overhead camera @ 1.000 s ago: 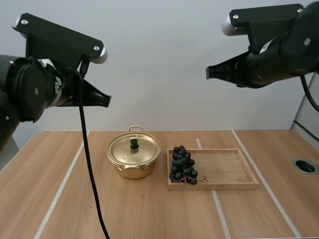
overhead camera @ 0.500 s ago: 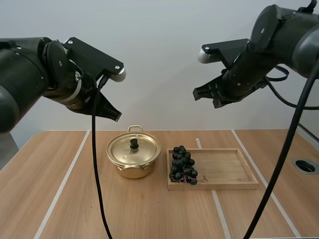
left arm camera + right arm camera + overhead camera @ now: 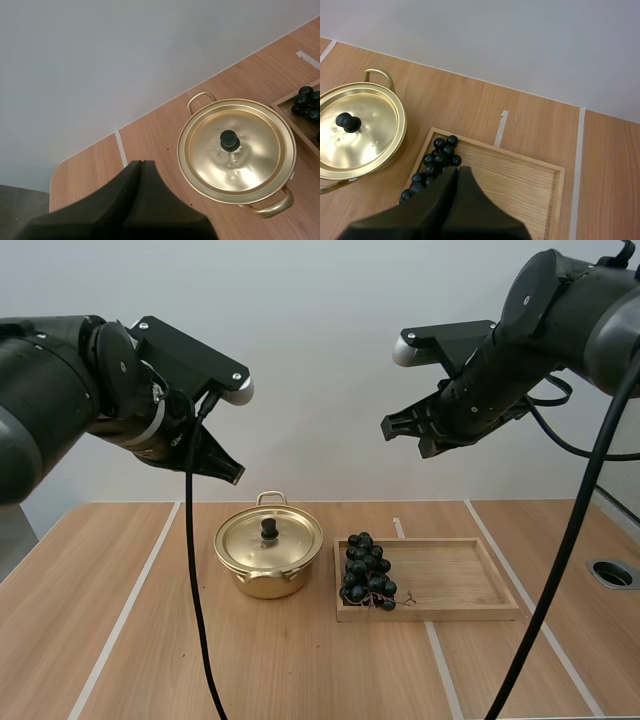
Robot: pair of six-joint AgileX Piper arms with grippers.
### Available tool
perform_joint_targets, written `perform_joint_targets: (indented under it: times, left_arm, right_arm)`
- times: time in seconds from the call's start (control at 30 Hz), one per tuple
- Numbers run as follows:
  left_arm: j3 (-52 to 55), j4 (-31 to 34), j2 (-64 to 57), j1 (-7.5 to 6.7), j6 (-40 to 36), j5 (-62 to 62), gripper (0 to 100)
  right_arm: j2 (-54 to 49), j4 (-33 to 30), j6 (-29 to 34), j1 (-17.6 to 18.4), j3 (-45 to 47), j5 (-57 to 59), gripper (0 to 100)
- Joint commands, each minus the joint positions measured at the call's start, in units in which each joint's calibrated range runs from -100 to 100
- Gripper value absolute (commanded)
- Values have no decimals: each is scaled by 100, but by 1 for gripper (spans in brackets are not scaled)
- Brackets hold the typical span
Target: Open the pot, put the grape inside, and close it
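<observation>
The pot (image 3: 268, 560) stands on the table (image 3: 120, 640) towards its far edge, just left of a wooden tray (image 3: 450, 580), with a narrow strip of tabletop between the two. High above the table and left of the pot hangs the left gripper (image 3: 232, 472). In the left wrist view its black fingers lie pressed together as one dark wedge with nothing between them, tilted down towards the tabletop beside the pot. The pot is round and low, of shiny gold-coloured metal, with a loop handle on its far side and another on its near side. Its lid (image 3: 285, 540) sits on it, a shallow polished disc with a stepped rim and faint dimpling around the small black knob (image 3: 269, 529) at its centre. The table is light wood grain, crossed by pale stripes. The tray is a shallow rectangle of pale, visibly grained wood with a low raised rim. The grapes (image 3: 366, 571), a bunch of glossy, nearly black round berries, lie inside the tray at its left end, a thin reddish stem (image 3: 402, 600) poking out on the near side. The right gripper (image 3: 390, 428) hangs high over the tray, and in the right wrist view its fingers are likewise closed into a single wedge, gripping nothing, above the grapes.
</observation>
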Motion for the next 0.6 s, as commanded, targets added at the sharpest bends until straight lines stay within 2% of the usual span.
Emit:
perform_joint_targets:
  times: [0.0, 0.33, 0.4, 0.47, 0.5, 0.53, 0.57]
  left_arm:
    - [-83, -93, 5, 4, 15, -121, 0]
    - [-83, -93, 5, 4, 15, -562, 0]
    - [-83, -93, 5, 4, 284, -562, 5]
    - [-83, -93, 5, 4, 539, -562, 21]
    - [-83, -93, 5, 4, 652, -562, 34]
    - [-83, -106, 5, 4, 760, -562, 46]
    - [-83, -123, 5, 4, 869, -562, 70]
  right_arm:
    - [-23, 49, -62, -14, -44, 44, 0]
    - [-23, 47, -86, -14, -44, 61, 0]
    - [-23, 97, -355, -14, -44, 128, 0]
    - [-23, 152, -520, -14, -44, 225, 2]
    - [-23, 203, -606, -14, -44, 240, 11]
    - [-23, 279, -681, -14, -44, 240, 25]
    - [-23, 350, -789, -14, -44, 240, 41]
